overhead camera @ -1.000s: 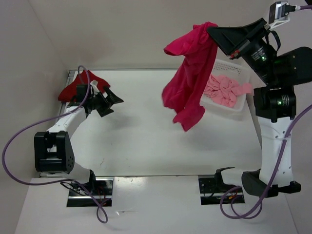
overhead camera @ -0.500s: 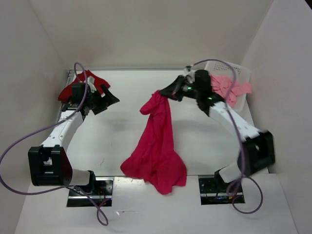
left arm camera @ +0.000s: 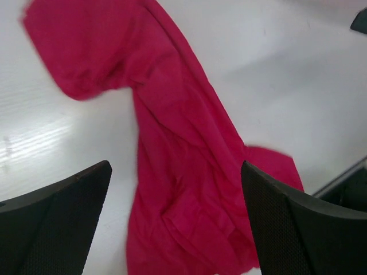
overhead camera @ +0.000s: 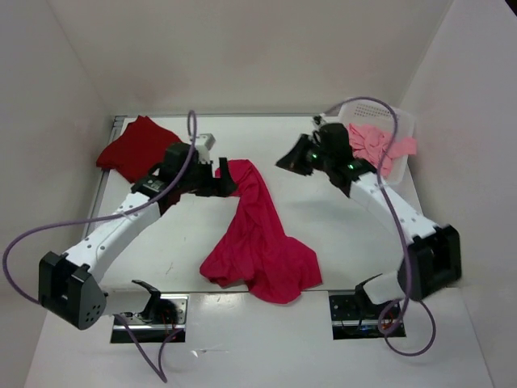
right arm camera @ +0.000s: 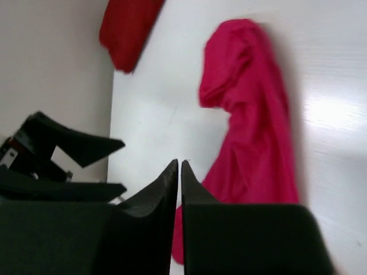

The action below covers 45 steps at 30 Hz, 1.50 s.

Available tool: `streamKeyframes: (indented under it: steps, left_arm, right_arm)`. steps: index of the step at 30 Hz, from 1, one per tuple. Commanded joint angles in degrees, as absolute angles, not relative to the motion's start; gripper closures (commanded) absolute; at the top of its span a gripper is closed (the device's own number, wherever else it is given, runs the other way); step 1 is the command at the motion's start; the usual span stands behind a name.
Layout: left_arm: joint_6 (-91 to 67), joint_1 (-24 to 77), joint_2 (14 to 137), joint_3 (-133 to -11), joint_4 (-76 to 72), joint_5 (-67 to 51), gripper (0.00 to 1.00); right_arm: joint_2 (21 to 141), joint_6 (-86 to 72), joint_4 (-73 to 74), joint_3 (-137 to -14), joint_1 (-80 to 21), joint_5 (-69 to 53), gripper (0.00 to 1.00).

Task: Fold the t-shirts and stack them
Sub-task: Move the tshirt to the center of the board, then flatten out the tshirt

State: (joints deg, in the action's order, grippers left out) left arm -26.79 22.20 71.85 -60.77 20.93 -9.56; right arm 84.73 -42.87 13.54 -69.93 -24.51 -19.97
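Observation:
The bright crimson-pink t-shirt point(overhead camera: 258, 234) lies crumpled in a long strip down the middle of the table, loose from both grippers. My left gripper point(overhead camera: 228, 182) hangs wide open over its upper end; in the left wrist view the cloth point(left arm camera: 183, 172) fills the space under the gripper point(left arm camera: 176, 166). My right gripper point(overhead camera: 284, 160) sits just right of the shirt's top end, its jaws only a thin slit apart with nothing between them point(right arm camera: 179, 163). The dark red t-shirt point(overhead camera: 133, 149) lies at the back left. The salmon pink t-shirt point(overhead camera: 371, 145) is bunched in the basket.
The white perforated basket point(overhead camera: 380, 103) stands at the back right corner. White walls close in the table on three sides. The crimson shirt's lower hem reaches the near edge between the two arm bases point(overhead camera: 149, 303).
The right gripper let go of the crimson shirt, which dropped flat onto the table. The left arm swung from the dark red shirt over to the crimson shirt's upper end.

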Motion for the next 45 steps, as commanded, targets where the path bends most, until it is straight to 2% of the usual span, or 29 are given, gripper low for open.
streamKeyframes:
  steps: [1,3,4,5,6,9,10,12,14,18,21,23,24,25,26,28,29,30,32,35,36,38,39,40,41,42,43,45]
  left_arm:
    - [-23.99,27.76,77.32,-61.62,22.42,-7.65,0.00]
    - [-23.38,30.13,82.49,-62.22,22.93,-8.52,0.00]
    - [-23.38,30.15,84.01,-62.23,22.94,-8.53,0.00]
    - [-22.60,31.19,85.24,-62.23,22.94,-9.05,0.00]
    - [-22.59,31.72,86.73,-62.23,22.42,-9.05,0.00]
    - [-21.36,33.48,88.50,-61.61,24.07,-9.05,0.00]
    - [-20.40,33.49,88.51,-61.09,24.08,-9.05,0.06]
    - [-19.78,34.62,89.03,-59.24,24.08,-9.57,0.22]
    - [-19.78,35.24,90.17,-58.71,24.79,-10.28,0.36]
    - [-19.25,38.40,92.90,-56.96,25.93,-8.62,0.38]
    - [-19.25,39.11,93.60,-56.25,25.85,-9.92,0.41]
    - [-19.25,39.11,93.60,-55.63,25.84,-9.93,0.46]
    - [-19.25,39.11,93.60,-55.63,26.36,-9.93,0.47]
    - [-18.55,39.11,93.60,-54.94,26.37,-9.93,0.54]
    - [-18.54,39.11,93.60,-54.24,26.37,-10.45,0.57]
    - [-18.54,39.11,93.60,-54.23,26.37,-12.11,0.67]
    - [-18.54,39.11,92.99,-54.23,26.37,-12.13,0.81]
    - [-18.54,39.11,92.47,-54.23,26.37,-12.13,0.90]
    - [-19.78,39.11,90.01,-54.75,27.07,-12.13,1.00]
    - [-20.48,39.11,86.49,-57.65,29.87,-12.13,1.00]
    - [-20.48,38.50,84.83,-58.70,32.23,-12.13,1.00]
    - [-20.48,35.09,82.63,-60.81,34.53,-12.13,1.00]
    - [-20.48,33.59,80.01,-61.34,36.72,-12.13,1.00]
    - [-20.48,31.57,78.50,-61.35,37.52,-14.39,1.00]
    - [-20.48,27.64,77.01,-61.35,38.23,-15.89,1.00]
    - [-19.96,25.51,74.47,-61.35,39.45,-17.65,1.00]
    - [-19.95,23.40,73.23,-61.35,39.46,-19.41,1.00]
    - [-19.95,20.49,71.20,-59.42,41.47,-21.97,1.00]
  right_arm:
    - [75.63,-41.83,18.89,-53.33,-23.03,-13.81,0.94]
    - [68.78,-44.02,21.87,-46.79,-23.03,-11.97,0.92]
    - [66.21,-46.64,23.02,-41.02,-23.03,-11.08,0.89]
    - [63.75,-48.32,24.07,-38.35,-23.03,-10.38,0.81]
    - [61.37,-50.17,24.87,-36.06,-23.03,-10.37,0.63]
    - [54.59,-58.17,25.49,-29.63,-23.03,-11.16,0.42]
    - [53.10,-59.31,25.49,-27.27,-23.03,-9.77,0.38]
    - [53.09,-60.82,25.49,-25.41,-23.03,-8.09,0.36]
    - [53.87,-61.61,24.09,-22.86,-23.03,-7.56,0.30]
    - [55.63,-61.61,22.16,-22.32,-23.03,-6.25,0.25]
    - [60.02,-61.00,20.32,-21.80,-23.03,-6.76,0.25]
    - [63.43,-61.00,16.88,-21.80,-23.55,-8.09,0.33]
    - [64.67,-60.30,16.35,-23.10,-24.08,-8.09,0.40]
    - [65.91,-60.29,15.56,-23.81,-24.08,-8.09,0.51]
    - [68.44,-59.42,15.56,-25.65,-24.08,-8.09,0.69]
    - [71.18,-58.10,13.72,-27.76,-24.08,-8.09,0.84]
    - [72.67,-58.10,13.10,-30.56,-24.08,-8.09,0.96]
    - [76.08,-57.40,12.57,-32.15,-24.08,-8.09,1.00]
    - [82.83,-55.82,11.16,-38.82,-24.08,-6.94,1.00]
    - [91.11,-51.43,10.98,-53.48,-24.08,-3.36,1.00]
    - [97.23,-49.07,10.99,-57.96,-24.08,-2.64,1.00]
    - [103.24,-47.12,12.39,-72.28,-23.55,-2.64,1.00]
    - [110.32,-46.07,13.52,-77.73,-22.34,-2.64,1.00]
    - [113.96,-43.97,15.28,-89.36,-22.32,-2.64,1.00]
    - [117.39,-43.16,19.47,-95.04,-21.80,-2.64,0.94]
    - [123.08,-42.37,21.34,-100.06,-21.80,-2.64,0.83]
    - [125.31,-40.97,23.18,-108.90,-21.19,-3.59,0.68]
    - [127.44,-39.38,27.94,-114.59,-21.18,-4.31,0.44]
